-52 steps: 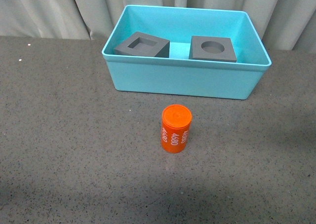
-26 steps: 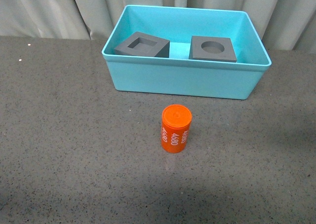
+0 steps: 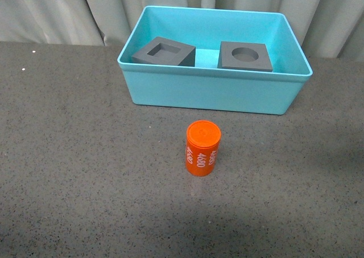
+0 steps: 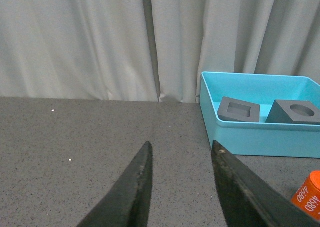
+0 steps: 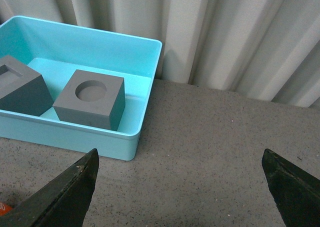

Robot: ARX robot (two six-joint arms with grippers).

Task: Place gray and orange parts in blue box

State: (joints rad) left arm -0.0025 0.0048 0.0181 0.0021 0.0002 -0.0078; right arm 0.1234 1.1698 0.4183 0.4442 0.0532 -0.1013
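Gray and orange parts: two of the three look placed; by my reading, one is left to move.
Left claw: open, its two dark jaws apart with nothing between them, above bare desk and aimed toward the curtain.
Right claw: spread wide and empty, above the desk just outside the box's right-hand end.
Orange cylinder: stands upright on the desk in front of the box, near its front wall but clear of it. White digits run up its side. Neither claw touches it.
Blue box: large light-turquoise bin, sitting on the desk behind the cylinder.
Gray cube with square recess: inside the box, left half, turned at an angle to the walls.
Gray cube with round recess: inside the box, right half, apart from the other cube.
Curtain: pale folds behind the desk.
Done: both gray cubes are in.
Left to do: grasp the cylinder, lift it over the front rim, and release it in the box, probably in the gap between the cubes.
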